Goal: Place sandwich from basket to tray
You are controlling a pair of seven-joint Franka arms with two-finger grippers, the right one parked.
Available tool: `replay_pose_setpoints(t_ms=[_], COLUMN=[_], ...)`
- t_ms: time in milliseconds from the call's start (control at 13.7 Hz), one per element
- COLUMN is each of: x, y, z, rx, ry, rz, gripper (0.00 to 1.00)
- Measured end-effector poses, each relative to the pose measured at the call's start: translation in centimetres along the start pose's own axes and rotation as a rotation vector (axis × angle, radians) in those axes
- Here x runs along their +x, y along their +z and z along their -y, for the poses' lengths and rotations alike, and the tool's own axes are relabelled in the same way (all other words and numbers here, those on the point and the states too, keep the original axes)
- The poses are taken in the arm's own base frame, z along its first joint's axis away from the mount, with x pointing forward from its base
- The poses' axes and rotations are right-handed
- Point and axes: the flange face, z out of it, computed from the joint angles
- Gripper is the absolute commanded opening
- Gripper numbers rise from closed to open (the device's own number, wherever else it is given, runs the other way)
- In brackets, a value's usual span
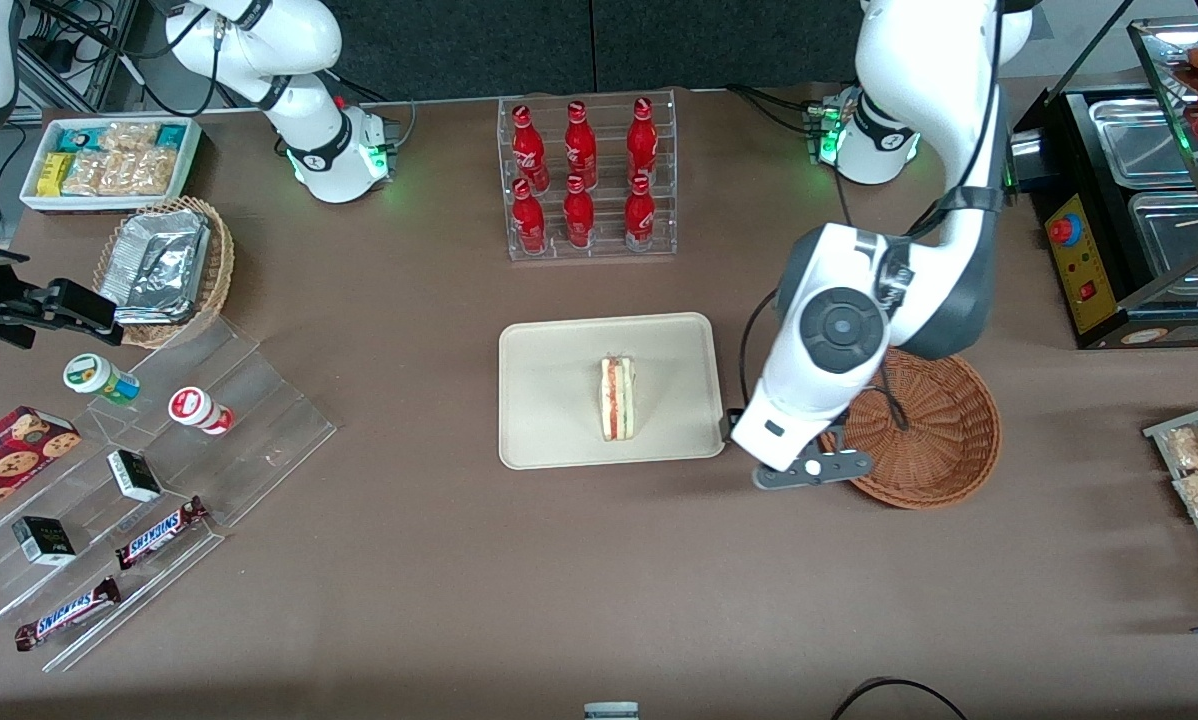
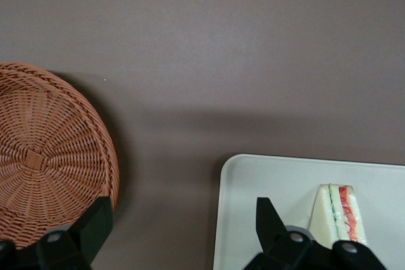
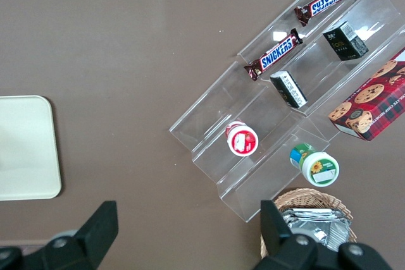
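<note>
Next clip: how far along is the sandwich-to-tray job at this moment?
It looks essentially done. The sandwich lies on the tray, clear of the rim, and the basket shows nothing inside where it is visible. The gripper is open and holds nothing, hanging over the table between basket and tray. All that seems left is for the arm to pull away.
</note>
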Motion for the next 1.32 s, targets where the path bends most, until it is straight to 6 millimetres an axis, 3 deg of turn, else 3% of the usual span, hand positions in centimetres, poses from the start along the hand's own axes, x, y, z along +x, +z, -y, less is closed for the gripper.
replay_pose_setpoints(t_ms=[366, 805, 1024, 1317], x=[0.4, 2.0, 1.7, -0.2], y=[-2.3, -5.3, -8.6, -13.9], z=[2.1, 7.8, 11.7, 18.1], rx=[0.000, -0.077, -0.092, -0.094], ry=[-0.009, -0.023, -0.013, 0.066], rz=[-0.003, 0.052, 0.084, 0.136], gripper=[1.00, 1.00, 1.00, 1.00])
